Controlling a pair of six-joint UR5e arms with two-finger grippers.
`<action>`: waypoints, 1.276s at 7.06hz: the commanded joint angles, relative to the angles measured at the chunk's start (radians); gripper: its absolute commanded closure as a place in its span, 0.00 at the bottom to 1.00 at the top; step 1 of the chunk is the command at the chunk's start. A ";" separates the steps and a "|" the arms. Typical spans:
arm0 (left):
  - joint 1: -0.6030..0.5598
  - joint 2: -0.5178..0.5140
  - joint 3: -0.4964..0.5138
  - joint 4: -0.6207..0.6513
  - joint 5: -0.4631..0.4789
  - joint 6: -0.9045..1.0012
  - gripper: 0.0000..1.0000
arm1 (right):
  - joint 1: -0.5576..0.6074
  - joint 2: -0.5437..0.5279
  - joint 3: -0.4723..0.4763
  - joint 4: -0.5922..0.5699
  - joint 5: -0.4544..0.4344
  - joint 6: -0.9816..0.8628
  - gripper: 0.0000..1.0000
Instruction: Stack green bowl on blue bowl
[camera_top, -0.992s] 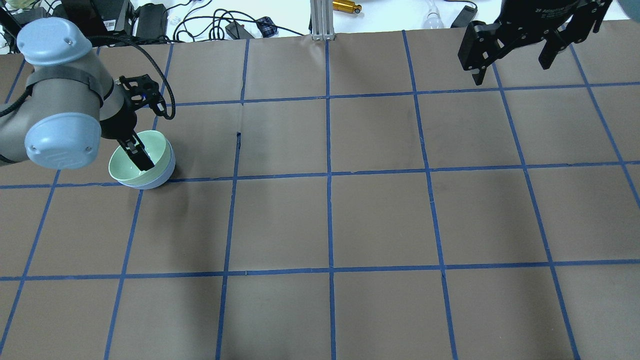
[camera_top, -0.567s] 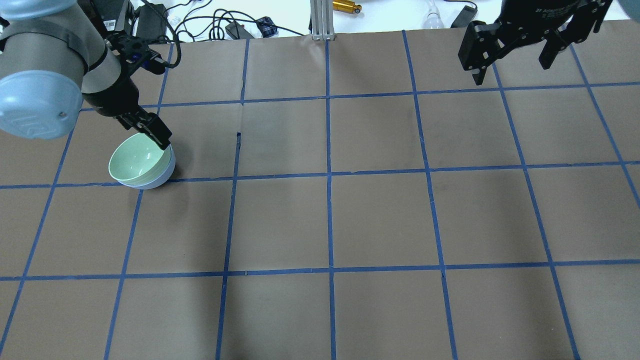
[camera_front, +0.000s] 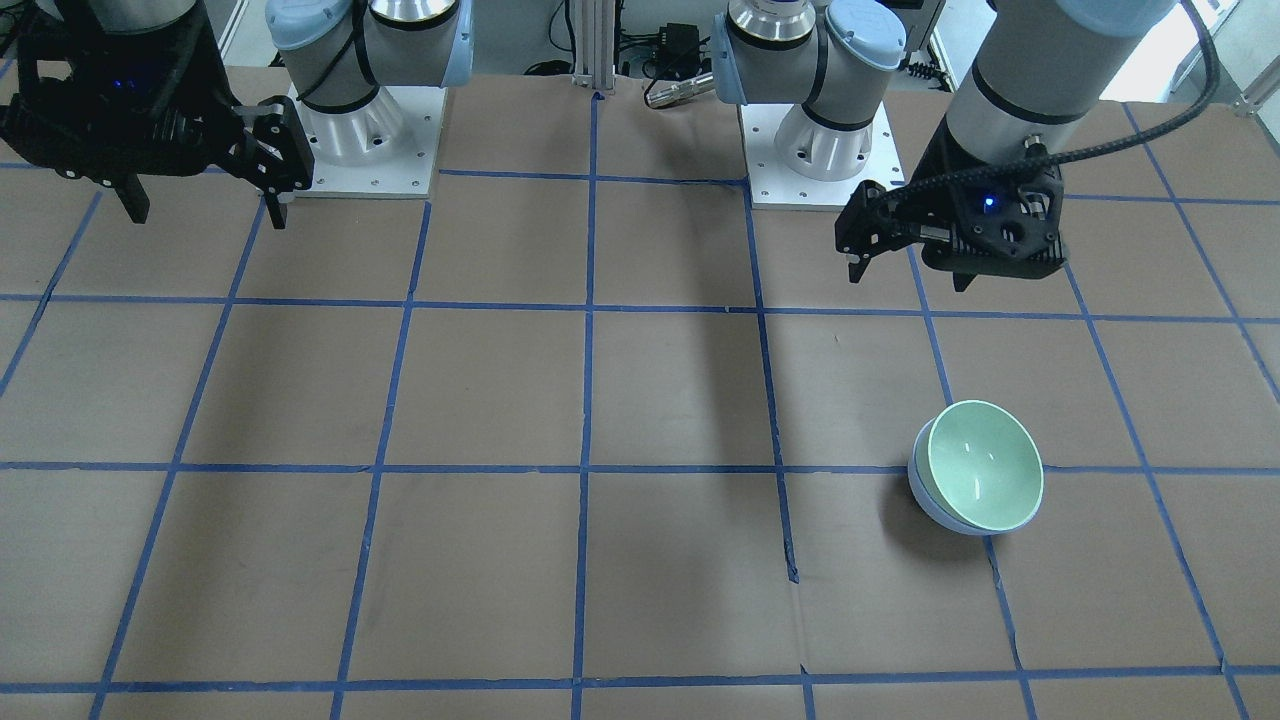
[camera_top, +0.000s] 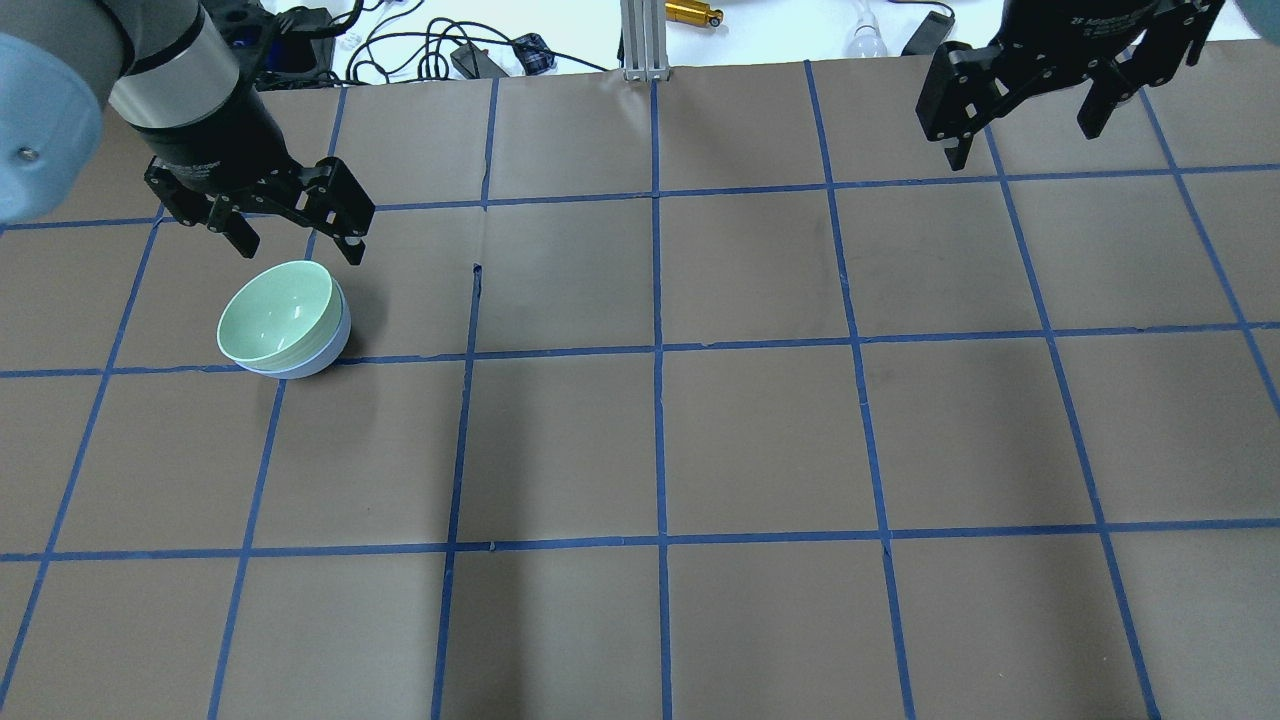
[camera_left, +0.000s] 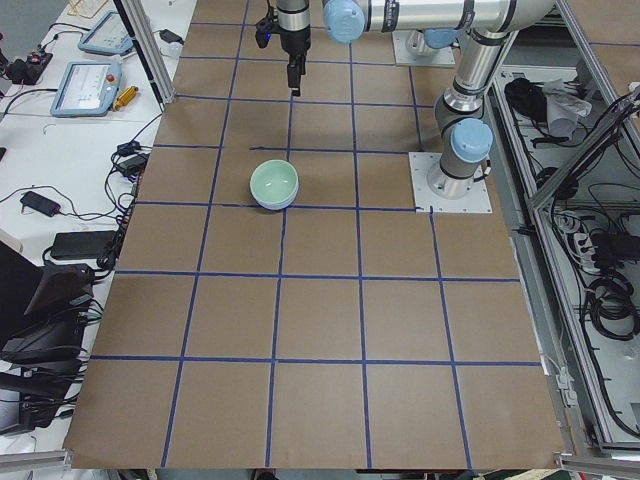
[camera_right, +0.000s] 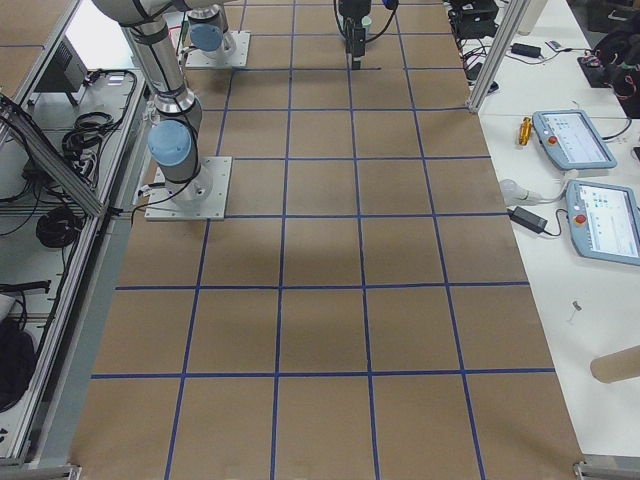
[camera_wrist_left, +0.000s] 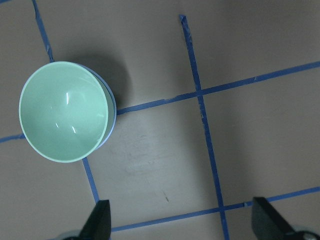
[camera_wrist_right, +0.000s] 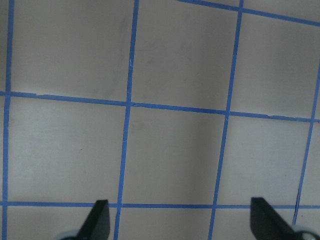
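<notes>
The mint-green bowl (camera_top: 275, 312) sits nested inside the pale blue bowl (camera_top: 332, 352) on the table's left part, a little tilted. Both also show in the front view, green bowl (camera_front: 985, 465) in blue bowl (camera_front: 922, 495), and in the left wrist view, green bowl (camera_wrist_left: 65, 110) with a sliver of the blue bowl (camera_wrist_left: 113, 120). My left gripper (camera_top: 298, 245) is open and empty, raised above the table just beyond the bowls and apart from them. My right gripper (camera_top: 1022, 140) is open and empty, high over the far right corner.
Brown paper with a blue tape grid covers the table. The paper has a small tear (camera_top: 477, 280) right of the bowls. An aluminium post (camera_top: 640, 40), cables and power bricks (camera_top: 450, 50) lie past the far edge. The arm bases (camera_front: 815, 150) stand at the robot's side.
My left gripper let go of the green bowl's rim, rose and drew back beyond the bowls with its jaws apart. The stacked bowls stayed put. The right arm has not moved.
</notes>
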 joint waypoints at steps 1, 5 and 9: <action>-0.060 0.038 -0.008 -0.028 0.003 -0.062 0.00 | 0.000 0.000 0.000 0.000 0.000 0.000 0.00; -0.071 0.058 -0.008 -0.057 -0.004 -0.085 0.00 | 0.000 0.000 0.000 0.000 0.000 0.000 0.00; -0.066 0.058 -0.008 -0.057 -0.006 -0.087 0.00 | 0.000 0.000 0.000 0.000 0.000 0.000 0.00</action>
